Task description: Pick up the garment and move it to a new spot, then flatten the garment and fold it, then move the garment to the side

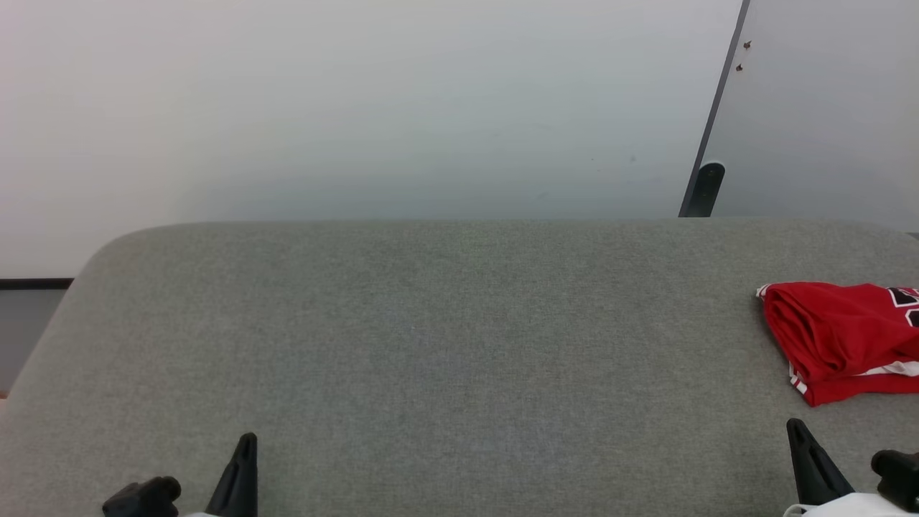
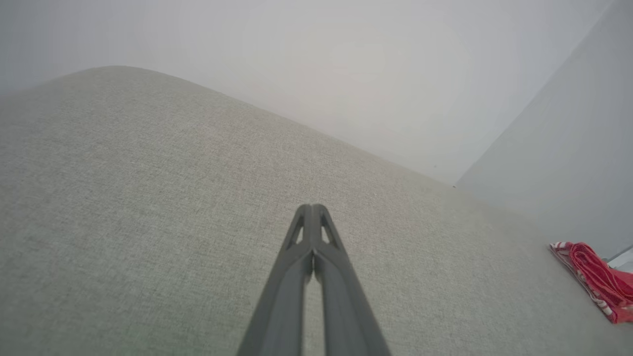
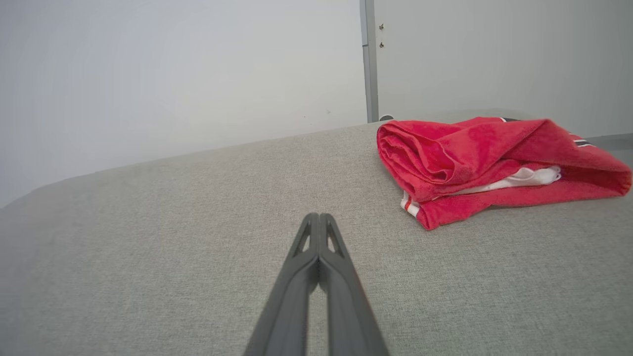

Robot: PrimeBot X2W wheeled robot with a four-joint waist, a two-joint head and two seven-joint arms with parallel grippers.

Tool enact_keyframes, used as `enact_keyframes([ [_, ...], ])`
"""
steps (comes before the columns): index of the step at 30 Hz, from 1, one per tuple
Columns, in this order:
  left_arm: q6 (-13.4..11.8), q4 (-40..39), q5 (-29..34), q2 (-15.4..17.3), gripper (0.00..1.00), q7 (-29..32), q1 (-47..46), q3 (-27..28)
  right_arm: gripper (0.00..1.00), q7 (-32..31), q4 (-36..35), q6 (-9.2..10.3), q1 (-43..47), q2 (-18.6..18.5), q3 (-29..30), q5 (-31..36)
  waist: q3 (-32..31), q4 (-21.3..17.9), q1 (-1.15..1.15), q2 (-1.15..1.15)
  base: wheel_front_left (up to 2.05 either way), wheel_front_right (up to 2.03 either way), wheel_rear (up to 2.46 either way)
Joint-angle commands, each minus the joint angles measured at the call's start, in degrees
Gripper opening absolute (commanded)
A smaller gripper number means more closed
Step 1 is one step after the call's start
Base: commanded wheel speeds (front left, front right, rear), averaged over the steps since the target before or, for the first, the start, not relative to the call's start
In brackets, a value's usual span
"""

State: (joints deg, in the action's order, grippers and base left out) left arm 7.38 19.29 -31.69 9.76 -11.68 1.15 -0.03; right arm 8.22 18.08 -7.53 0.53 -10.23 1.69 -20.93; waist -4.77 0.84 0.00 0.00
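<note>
The garment (image 1: 843, 337) is a red jersey with white striped trim, lying folded in a bundle at the right edge of the grey cushioned surface (image 1: 431, 345); it runs off the head view's right side. It also lies at the far right (image 2: 601, 279) in the left wrist view and up right of the fingers (image 3: 484, 163) in the right wrist view. My left gripper (image 1: 245, 439) sits at the lower left, shut and empty (image 2: 311, 206). My right gripper (image 1: 793, 425) is below the garment, apart from it, shut with nothing in it (image 3: 319, 216).
A pale wall (image 1: 359, 108) rises behind the surface. A dark vertical strip (image 1: 711, 143) with a black foot stands at the back right beside a grey panel (image 1: 826, 108). The surface's rounded left corner (image 1: 100, 251) drops off toward the floor.
</note>
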Motion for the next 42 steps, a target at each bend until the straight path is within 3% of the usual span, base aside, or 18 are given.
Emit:
enact_keyframes([
  [1, 0.02, -1.12, -1.91, 0.29, 0.00, 0.33, -1.75, 0.45, 0.00, -0.33, -1.11, 0.01, -1.94, -0.12, 0.61, -2.24, 0.05, -0.01, 0.00, 0.00, 0.00, 0.00, 0.00],
  [42, 0.09, -3.34, -30.84, -3.20, 0.00, 9.13, -4.76, 3.53, 0.00, -7.40, -2.77, 0.03, -4.64, 3.55, 2.75, -36.26, 1.83, -0.31, 0.00, 0.00, 0.00, 0.00, 0.00],
])
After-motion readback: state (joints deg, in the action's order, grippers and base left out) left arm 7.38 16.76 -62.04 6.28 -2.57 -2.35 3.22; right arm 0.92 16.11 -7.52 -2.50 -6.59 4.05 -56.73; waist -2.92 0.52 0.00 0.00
